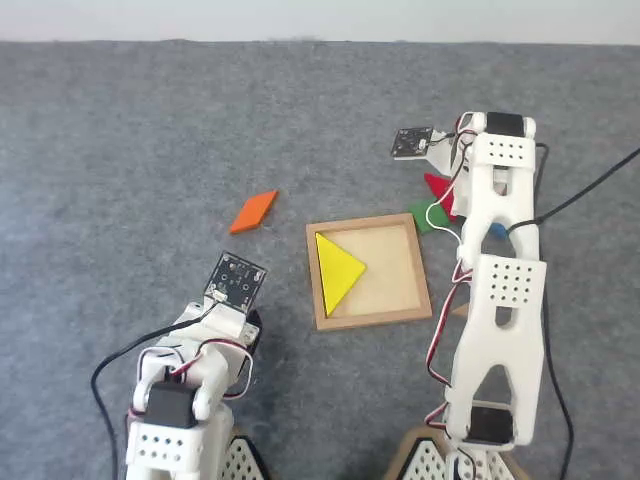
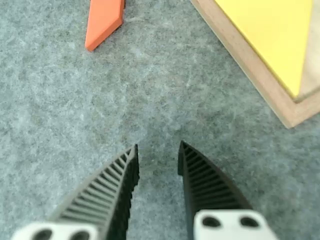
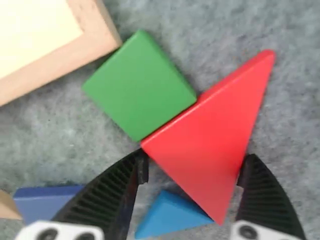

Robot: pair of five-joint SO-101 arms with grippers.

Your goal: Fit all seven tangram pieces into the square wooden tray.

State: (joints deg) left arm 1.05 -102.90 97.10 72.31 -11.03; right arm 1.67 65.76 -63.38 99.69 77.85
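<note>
progress: early, only yellow triangle in tray | loose: orange piece on mat; green square, red triangle, blue triangle beside tray corner | right gripper spread wide astride red triangle | left gripper parted, empty

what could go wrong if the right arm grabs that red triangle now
1. The green square touches the red triangle, so closing the open fingers of the right gripper around it may shove or drag the square along.
2. A small blue triangle lies right beside the red one's tip, between the fingers; it might get pinched too.
</note>
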